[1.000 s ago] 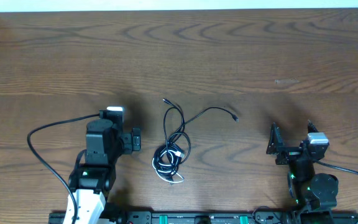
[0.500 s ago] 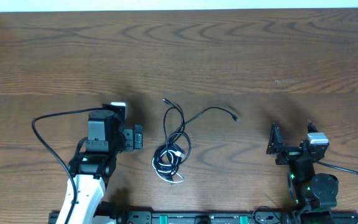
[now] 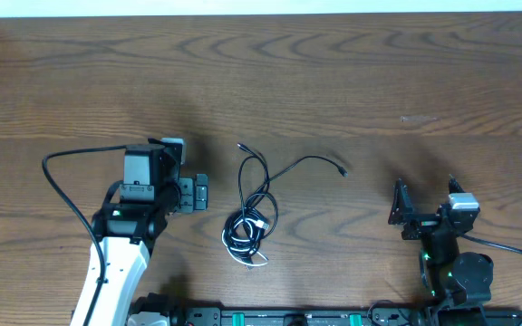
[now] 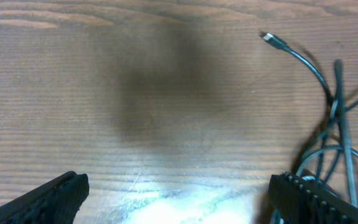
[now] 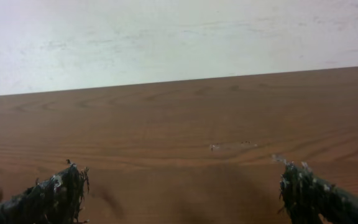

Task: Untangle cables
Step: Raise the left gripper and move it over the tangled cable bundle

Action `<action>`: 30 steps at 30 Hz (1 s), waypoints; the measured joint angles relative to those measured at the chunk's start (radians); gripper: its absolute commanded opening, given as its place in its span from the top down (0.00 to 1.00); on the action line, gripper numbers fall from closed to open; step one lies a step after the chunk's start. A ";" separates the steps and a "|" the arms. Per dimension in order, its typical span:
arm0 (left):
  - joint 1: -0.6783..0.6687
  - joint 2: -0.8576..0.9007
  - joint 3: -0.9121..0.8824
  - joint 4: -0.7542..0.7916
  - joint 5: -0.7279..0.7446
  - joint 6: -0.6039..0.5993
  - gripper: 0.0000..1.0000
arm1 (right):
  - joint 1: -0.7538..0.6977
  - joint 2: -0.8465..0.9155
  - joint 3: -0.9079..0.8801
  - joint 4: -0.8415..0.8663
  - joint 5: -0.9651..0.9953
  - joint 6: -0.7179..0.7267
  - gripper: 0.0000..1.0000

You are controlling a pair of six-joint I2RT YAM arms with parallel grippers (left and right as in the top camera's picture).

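Tangled cables [image 3: 252, 217] being addressed
Left gripper [image 3: 196, 194] is being held spread just beside them, likely for a first pick; right gripper [image 3: 398, 206] is being held spread, well apart

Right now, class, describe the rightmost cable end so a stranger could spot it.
On the wooden table, find the cable tangle between the left arm and right arm. One black strand arcs right to a small plug; the other loose plug sits farther left.
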 measured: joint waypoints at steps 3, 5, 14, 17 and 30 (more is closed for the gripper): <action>0.000 0.002 0.044 -0.045 0.004 0.000 0.02 | 0.000 0.000 0.000 0.000 0.000 0.000 0.01; 0.000 0.004 0.073 -0.071 0.005 0.000 0.02 | 0.000 0.000 0.000 0.000 0.000 0.000 0.01; 0.000 0.101 0.176 -0.180 0.008 -0.003 0.02 | 0.000 0.000 0.000 0.000 0.000 0.000 0.01; 0.000 0.159 0.217 -0.223 0.008 -0.003 0.02 | 0.000 0.000 0.000 0.000 0.000 0.000 0.01; 0.000 0.276 0.267 -0.245 0.012 -0.003 0.02 | 0.000 0.000 0.000 0.000 0.000 0.000 0.01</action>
